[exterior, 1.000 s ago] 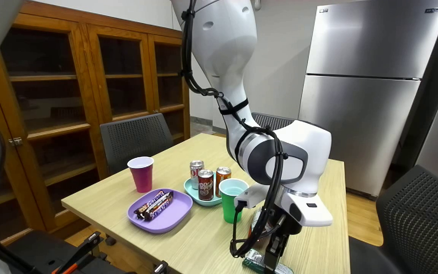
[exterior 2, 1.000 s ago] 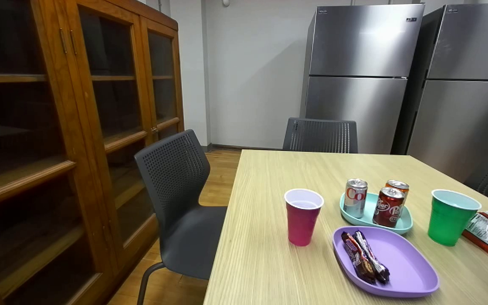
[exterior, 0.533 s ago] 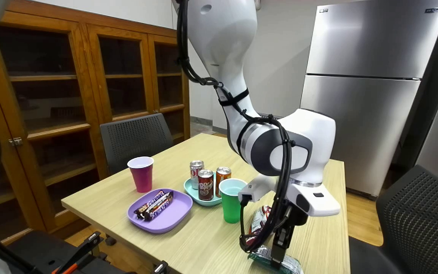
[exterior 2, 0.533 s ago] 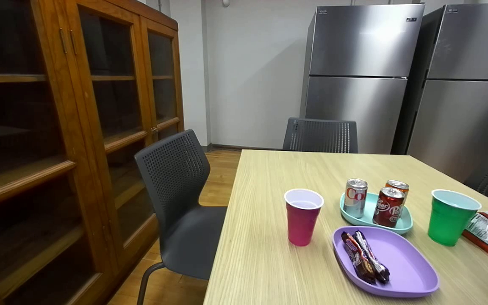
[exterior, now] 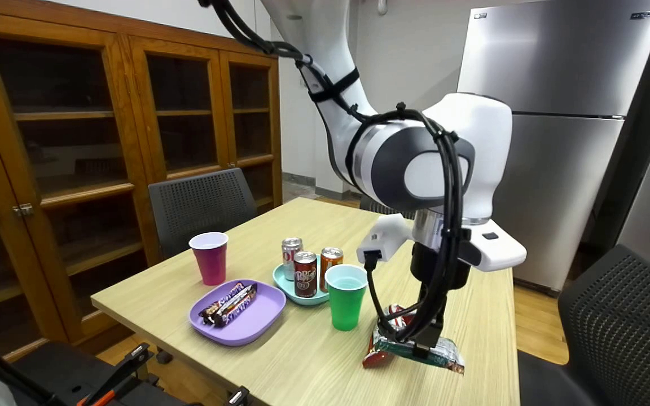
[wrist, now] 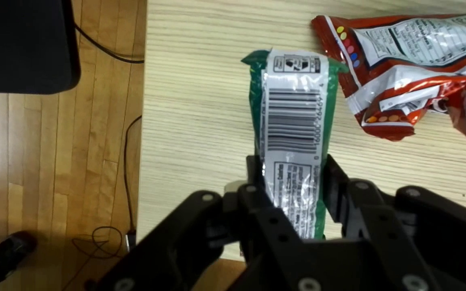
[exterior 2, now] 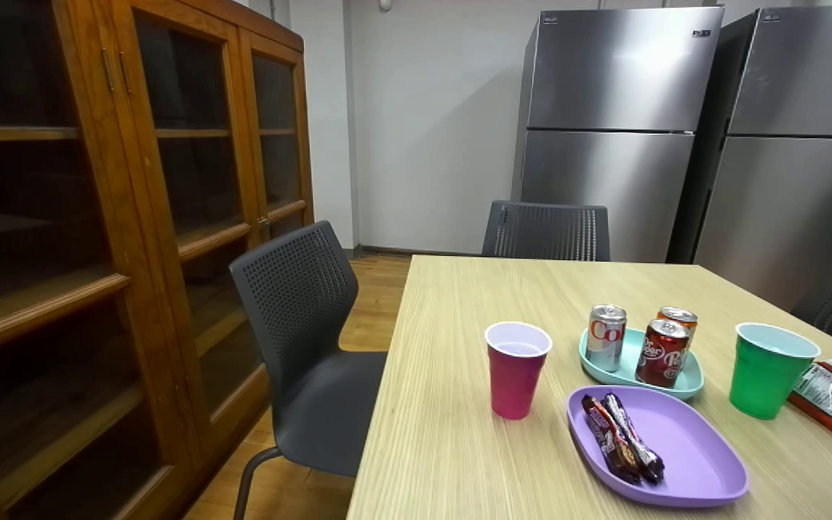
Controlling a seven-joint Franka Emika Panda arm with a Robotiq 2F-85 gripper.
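The fingers have the green bar pinched above the tabletop, near the red bag; shiny-wrapped, it could slide loose, I'd say, or a sideways swing tip the green cup.

The counter is pale wood-grain, with a pink cup standing upright near its left edge, as seen in both exterior views. A purple plate lies closer to the near edge, and a teal plate just beside it, farther from that edge. Beyond the teal plate toward the right edge, a green cup stands upright, with red packaging lying between it and that edge.
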